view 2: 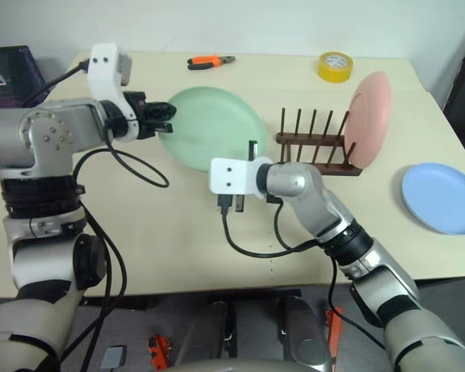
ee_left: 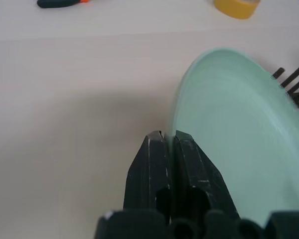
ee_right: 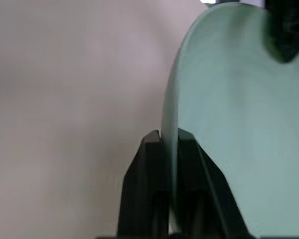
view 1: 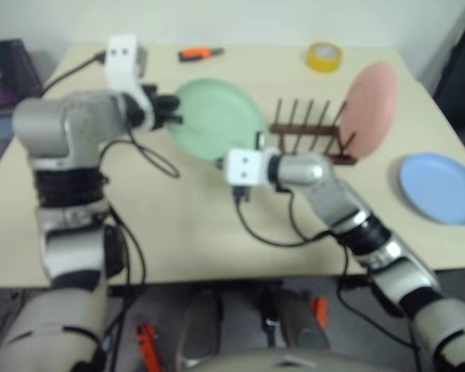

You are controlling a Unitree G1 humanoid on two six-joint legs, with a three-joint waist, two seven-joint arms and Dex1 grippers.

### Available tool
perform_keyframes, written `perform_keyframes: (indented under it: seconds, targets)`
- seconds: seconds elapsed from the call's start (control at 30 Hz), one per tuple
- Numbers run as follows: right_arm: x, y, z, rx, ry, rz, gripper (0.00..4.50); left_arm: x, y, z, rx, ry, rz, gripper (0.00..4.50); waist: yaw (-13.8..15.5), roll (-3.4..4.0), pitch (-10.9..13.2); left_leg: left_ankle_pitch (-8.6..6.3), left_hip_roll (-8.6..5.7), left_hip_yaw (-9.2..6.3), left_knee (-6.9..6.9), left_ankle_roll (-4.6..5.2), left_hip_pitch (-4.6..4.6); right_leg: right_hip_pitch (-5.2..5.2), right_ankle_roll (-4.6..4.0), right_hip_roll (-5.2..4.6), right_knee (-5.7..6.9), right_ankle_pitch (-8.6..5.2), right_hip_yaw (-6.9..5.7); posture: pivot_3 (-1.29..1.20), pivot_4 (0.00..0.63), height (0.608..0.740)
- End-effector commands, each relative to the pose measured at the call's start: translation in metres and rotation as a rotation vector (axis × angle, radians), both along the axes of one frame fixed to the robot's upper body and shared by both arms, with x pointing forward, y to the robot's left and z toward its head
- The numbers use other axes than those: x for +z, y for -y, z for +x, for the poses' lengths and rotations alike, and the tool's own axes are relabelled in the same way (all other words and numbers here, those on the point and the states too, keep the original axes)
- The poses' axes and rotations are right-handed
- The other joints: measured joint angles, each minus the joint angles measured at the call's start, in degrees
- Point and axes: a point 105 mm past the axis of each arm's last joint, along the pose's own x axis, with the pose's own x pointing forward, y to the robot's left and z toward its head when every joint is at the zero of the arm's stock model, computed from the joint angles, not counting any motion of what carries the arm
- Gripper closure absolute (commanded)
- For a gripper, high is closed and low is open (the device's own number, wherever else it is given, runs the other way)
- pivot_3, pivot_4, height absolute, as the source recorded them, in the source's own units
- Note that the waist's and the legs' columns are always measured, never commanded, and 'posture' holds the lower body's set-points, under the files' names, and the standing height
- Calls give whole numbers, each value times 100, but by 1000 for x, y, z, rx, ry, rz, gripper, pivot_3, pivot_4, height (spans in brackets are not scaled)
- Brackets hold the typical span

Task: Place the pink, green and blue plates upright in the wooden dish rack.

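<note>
The green plate (view 2: 213, 128) hangs tilted over the table between my two grippers. My left gripper (view 2: 169, 116) is shut on its left rim, the fingers (ee_left: 149, 164) pinching the edge. My right gripper (view 2: 252, 149) is shut on the plate's near right rim, one finger (ee_right: 149, 164) on each side of the edge. Just right of the green plate stands the wooden dish rack (view 2: 314, 147). The pink plate (view 2: 370, 116) stands upright at the rack's right end. The blue plate (view 2: 442, 198) lies flat on the table at the far right.
A yellow tape roll (view 2: 335, 66) and orange-handled pliers (view 2: 209, 60) lie near the table's far edge. A dark box (view 2: 8, 70) stands off the table's left side. Black cables hang from both wrists over the tabletop (view 2: 163, 232).
</note>
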Motion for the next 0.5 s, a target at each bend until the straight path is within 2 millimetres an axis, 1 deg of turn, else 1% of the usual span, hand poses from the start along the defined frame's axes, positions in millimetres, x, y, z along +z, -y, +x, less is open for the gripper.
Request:
perform_keyframes:
  seconds: [0.03, 0.1, 0.17, 0.2, 0.23, 0.27, 0.4, 0.5]
  targets:
    - [4, 19, 6, -58, 22, 9, 4476, 25, 18, -4, -79, 93, -10, 4500, 3, 0, 0, 0, 0, 1, 0, 0, 0, 1, -1, 0, 1, -1, -2, 0, 150, 740]
    - [5, 26, 5, -63, 24, 18, 4476, 26, 27, -7, -123, 94, -25, 4500, 4, 0, 0, 1, -1, 2, 1, -1, -2, 1, -1, 0, 1, 0, -2, 0, 150, 740]
    - [9, 28, 4, -58, 29, 40, 4476, 27, 30, -8, -138, 87, -47, 4500, 5, -1, 0, 1, -3, 2, 2, -1, -2, 1, 1, 0, -1, 0, -1, 0, 150, 740]
    - [12, 27, 4, -53, 36, 61, 4500, 29, 29, -7, -137, 90, -43, 3982, 4, -1, 1, 1, -3, 2, 2, -1, -2, 1, 2, 0, -1, 1, -1, 0, 150, 740]
    - [14, 26, 3, -49, 41, 77, 4500, 31, 29, -7, -140, 98, -38, 3810, 3, -1, 1, 1, -3, 3, 2, -1, -1, 1, 2, 0, -1, 1, -1, 0, 150, 740]
    - [16, 26, 3, -45, 45, 88, 4500, 35, 29, -8, -145, 108, -38, 3509, 0, -2, 1, 1, -4, 3, 2, -1, -1, 0, 2, 0, -1, 1, -1, 0, 150, 740]
    - [16, 24, 2, -28, 50, 83, 4500, 50, 27, -13, -151, 143, -57, 2077, -5, -2, 1, 1, -2, 2, -1, -2, 1, 0, 1, 1, -1, 0, -1, 0, 150, 740]
    - [16, 21, 3, -11, 50, 81, 4500, 63, 18, -18, -139, 163, -112, 1039, -15, -2, 1, 1, -2, 2, -1, -1, 1, 0, 0, 2, -1, 0, 0, 0, 150, 740]
